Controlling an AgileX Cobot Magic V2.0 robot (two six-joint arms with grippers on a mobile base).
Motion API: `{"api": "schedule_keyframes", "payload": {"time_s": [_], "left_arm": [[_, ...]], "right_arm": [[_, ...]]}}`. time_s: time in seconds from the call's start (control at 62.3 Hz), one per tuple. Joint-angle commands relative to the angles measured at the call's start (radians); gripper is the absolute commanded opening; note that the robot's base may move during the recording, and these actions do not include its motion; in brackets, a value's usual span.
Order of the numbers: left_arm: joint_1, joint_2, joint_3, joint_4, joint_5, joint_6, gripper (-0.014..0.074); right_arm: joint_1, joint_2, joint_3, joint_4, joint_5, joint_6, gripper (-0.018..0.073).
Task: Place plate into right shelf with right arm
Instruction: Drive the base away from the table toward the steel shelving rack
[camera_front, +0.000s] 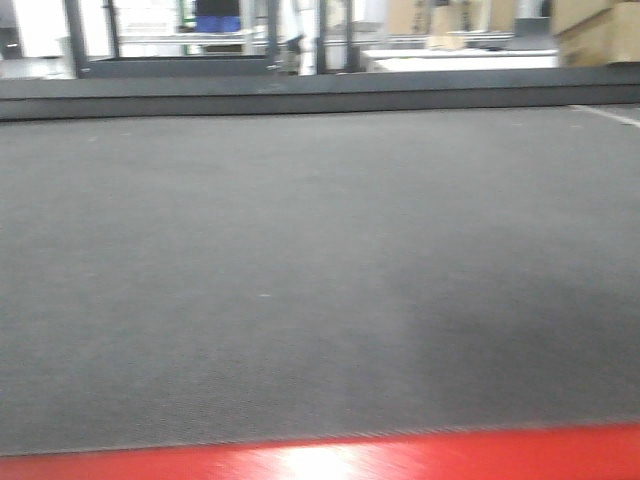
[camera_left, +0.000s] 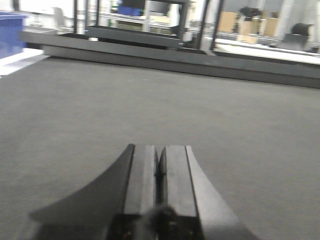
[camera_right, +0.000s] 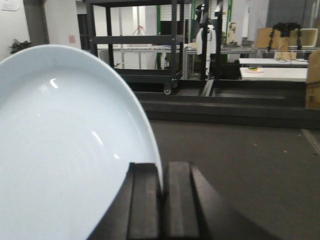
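Observation:
A white glossy plate (camera_right: 60, 150) fills the left half of the right wrist view, standing on edge. My right gripper (camera_right: 162, 165) is shut on its rim, which runs down between the two black fingers. In the left wrist view my left gripper (camera_left: 160, 147) is shut with nothing between its fingers, low over the grey mat (camera_left: 240, 130). The front view shows neither arm nor the plate. The right shelf is out of view.
The grey mat (camera_front: 300, 280) covers a table with a red front edge (camera_front: 450, 455). A raised dark ledge (camera_front: 320, 95) runs along its far side. Beyond it stand a black wheeled rack (camera_right: 140, 40), a blue bin (camera_left: 10, 32) at the left, and cardboard boxes (camera_front: 600, 30).

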Motion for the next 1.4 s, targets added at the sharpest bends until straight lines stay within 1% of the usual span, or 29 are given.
{"api": "schedule_keyframes", "payload": {"time_s": [0.0,1.381], "left_arm": [[0.000,-0.012,0.008,0.000,-0.092,-0.006,-0.0047],[0.000,-0.012,0.008,0.000,-0.092,-0.006,-0.0047]], "right_arm": [[-0.005,0.010,-0.030,-0.019,-0.101,-0.006,0.0029],[-0.005,0.010,-0.030,-0.019,-0.101,-0.006,0.0029]]}}
